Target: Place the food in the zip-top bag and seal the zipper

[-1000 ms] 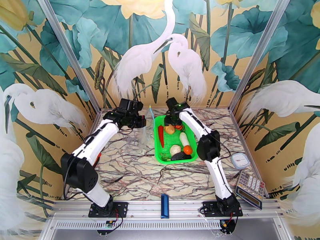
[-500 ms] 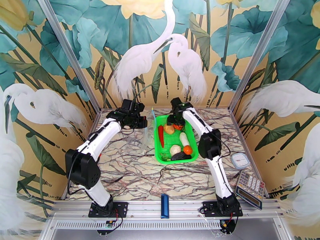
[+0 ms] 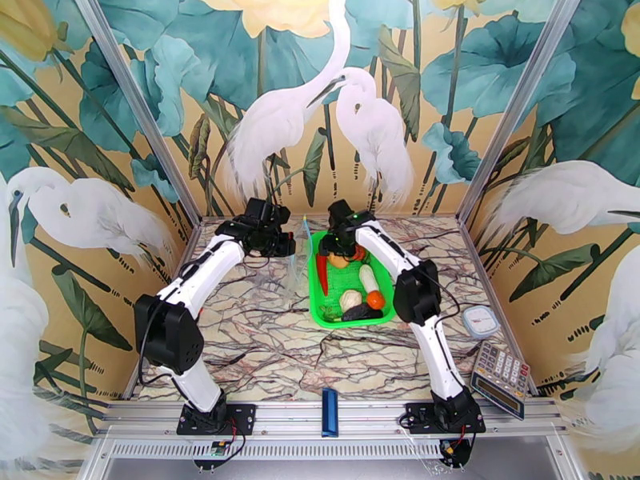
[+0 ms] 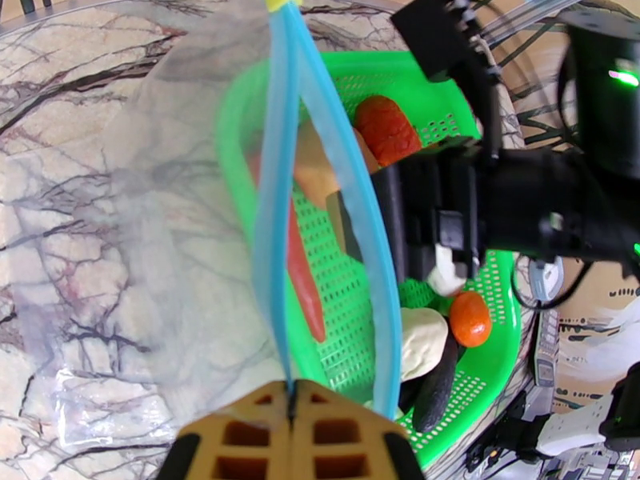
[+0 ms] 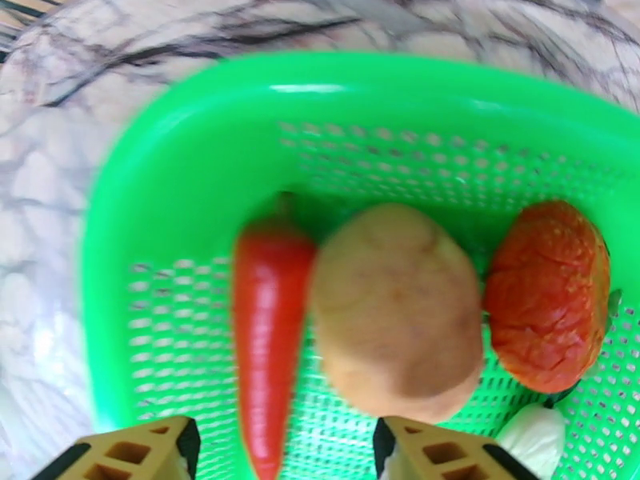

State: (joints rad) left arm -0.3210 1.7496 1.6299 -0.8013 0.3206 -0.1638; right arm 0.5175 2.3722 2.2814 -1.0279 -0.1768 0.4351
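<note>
Right wrist: red chili (image 5: 268,346) lengthwise, stem farthest

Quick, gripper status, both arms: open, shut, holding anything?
Left gripper: shut on the zip-top bag at its blue mouth strip.
Right gripper: open, empty, above the red chili and potato.

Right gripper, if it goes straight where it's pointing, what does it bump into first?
Probably the red chili in the green basket; the potato beside it is a close second, depth unclear.
</note>
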